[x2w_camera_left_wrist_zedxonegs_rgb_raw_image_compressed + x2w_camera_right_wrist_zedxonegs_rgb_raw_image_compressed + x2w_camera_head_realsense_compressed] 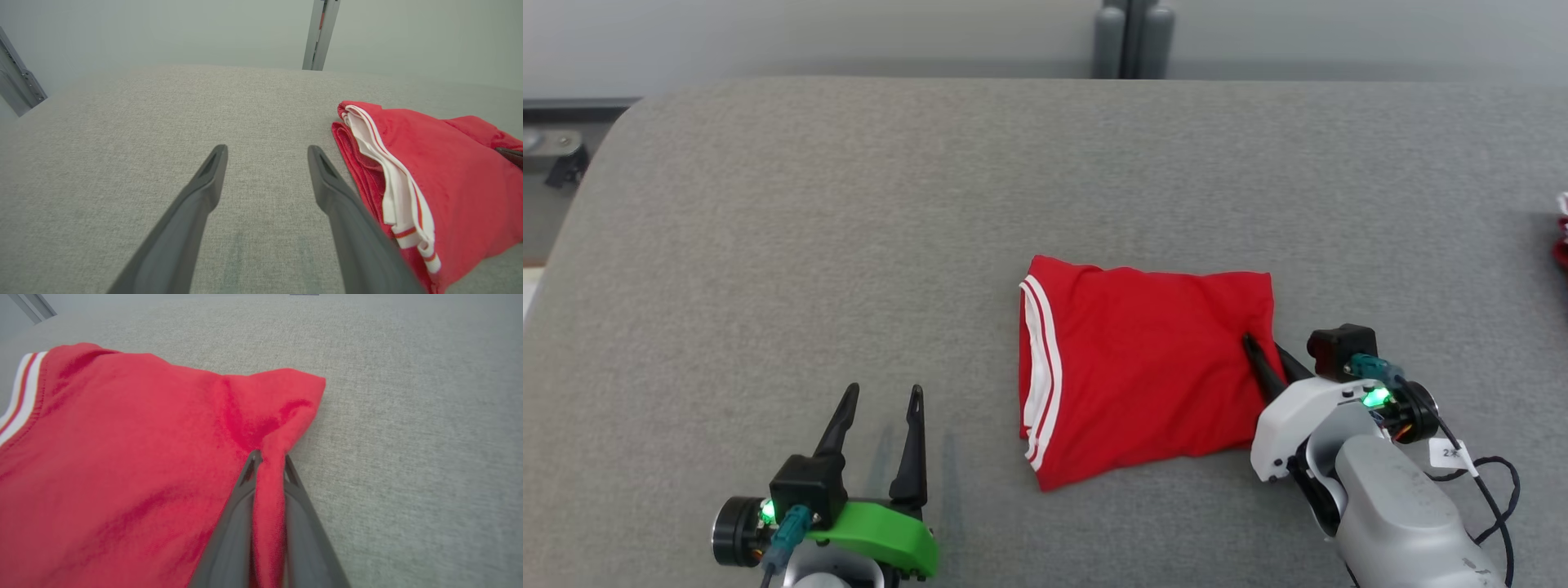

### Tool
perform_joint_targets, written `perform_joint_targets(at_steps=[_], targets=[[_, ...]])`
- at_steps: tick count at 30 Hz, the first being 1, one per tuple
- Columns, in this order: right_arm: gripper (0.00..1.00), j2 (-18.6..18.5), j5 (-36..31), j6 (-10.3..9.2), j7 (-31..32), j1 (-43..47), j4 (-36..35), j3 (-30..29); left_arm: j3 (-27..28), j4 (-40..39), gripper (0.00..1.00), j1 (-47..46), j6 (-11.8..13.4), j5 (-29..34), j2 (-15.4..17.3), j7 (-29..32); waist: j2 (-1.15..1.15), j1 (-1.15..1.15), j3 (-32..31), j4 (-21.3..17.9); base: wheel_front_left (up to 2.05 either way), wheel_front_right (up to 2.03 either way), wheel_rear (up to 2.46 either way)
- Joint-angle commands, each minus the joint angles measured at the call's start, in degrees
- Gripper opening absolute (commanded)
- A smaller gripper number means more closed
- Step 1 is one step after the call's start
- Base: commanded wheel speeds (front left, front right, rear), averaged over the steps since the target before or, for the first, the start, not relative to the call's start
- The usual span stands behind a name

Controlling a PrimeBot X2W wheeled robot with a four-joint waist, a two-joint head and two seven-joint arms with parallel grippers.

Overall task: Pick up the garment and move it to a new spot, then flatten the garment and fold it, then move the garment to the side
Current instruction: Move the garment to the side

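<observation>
A folded red garment (1143,367) lies flat on a grey desk (849,204). The right hand (1262,347) is clamped on it: the two dark fingers are pressed together around a raised ridge of cloth at the garment's right edge, toward the far corner. From this hand the whole garment spreads out to the left, with bare desk to the hand's right and ahead of it. The fold is a rough rectangle, a little longer across than deep, so its long axis runs sideways away from the right hand. The edge farthest from that hand carries a white striped band (1037,367).

The left hand (885,392) sits low over the desk with fingers spread apart and nothing between them. The garment lies to its right and slightly ahead, the banded edge just beside its right finger in the left wrist view.

The folding looks done, so the step in hand is likely shifting the garment aside. The right hand is plainly the nearer one, gripping one edge alone, so a pull may drag the layers open
</observation>
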Motion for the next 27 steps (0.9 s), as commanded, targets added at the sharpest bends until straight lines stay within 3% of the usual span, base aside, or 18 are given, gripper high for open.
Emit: perform_joint_targets(at_steps=[1,10,16,22,27], targets=[[0.0,-0.6,0.1,-0.2,0.0,1.1,-0.5,-0.2,0.0,-0.3,1.0,-1.1,-0.1,0.2,0.2,0.0,0.0,0.0,-1.8,-7.9,0.0,0.0,0.0],[0.0,-0.5,-0.5,-0.17,0.0,3.2,-3.5,-0.8,-1.8,-0.7,1.0,-2.6,-0.8,0.4,0.2,0.0,0.0,0.0,-1.7,-23.4,0.0,0.0,0.0],[0.0,-0.5,-0.3,-0.17,0.0,4.6,-5.2,-1.3,-2.9,-1.5,1.0,-3.7,-0.2,-0.4,0.3,0.0,0.0,0.0,-1.0,-30.6,0.0,0.0,0.0],[0.0,-0.4,0.1,-0.16,0.0,5.5,-6.9,-1.9,-3.6,-1.1,1.0,-3.9,-0.5,0.7,0.3,0.0,0.0,0.0,-0.1,-35.6,0.0,0.0,0.0],[0.0,-0.3,-0.6,-0.16,0.0,6.3,-8.7,-4.4,-3.8,0.2,1.0,-4.9,-1.7,1.5,0.3,0.0,0.0,0.0,1.3,-36.2,0.0,0.0,0.0]])
